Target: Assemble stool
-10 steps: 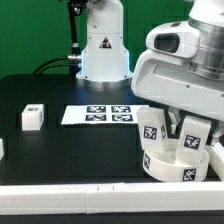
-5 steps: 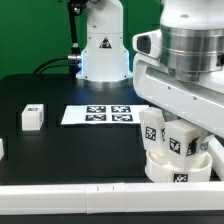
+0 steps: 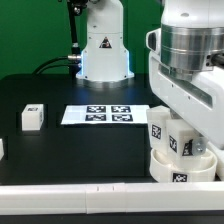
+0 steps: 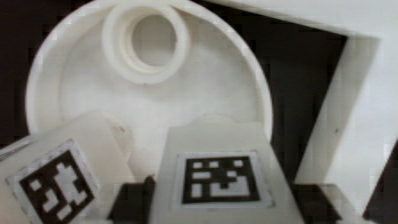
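Note:
The round white stool seat (image 3: 168,165) lies at the front of the exterior view's right, against the white rail. Two tagged white legs stand upright in it (image 3: 160,130) (image 3: 184,143). My gripper (image 3: 183,128) hangs right over them, one fingertip showing at the right side of the nearer leg. In the wrist view the gripper (image 4: 222,205) is shut on one tagged leg (image 4: 217,178), with dark pads (image 4: 143,200) on both sides. A second leg (image 4: 54,185) stands beside it. The seat (image 4: 107,100) shows an empty round socket (image 4: 151,45). A loose leg (image 3: 32,117) lies at the exterior view's left.
The marker board (image 3: 105,114) lies flat mid-table. A white rail (image 3: 70,190) runs along the front edge, and its wall shows beside the seat in the wrist view (image 4: 338,110). Another white part (image 3: 1,148) pokes in at the left edge. The robot base (image 3: 102,50) stands behind.
My arm has turned over the seat. The legs and seat have shifted slightly with it. The loose leg has not moved.

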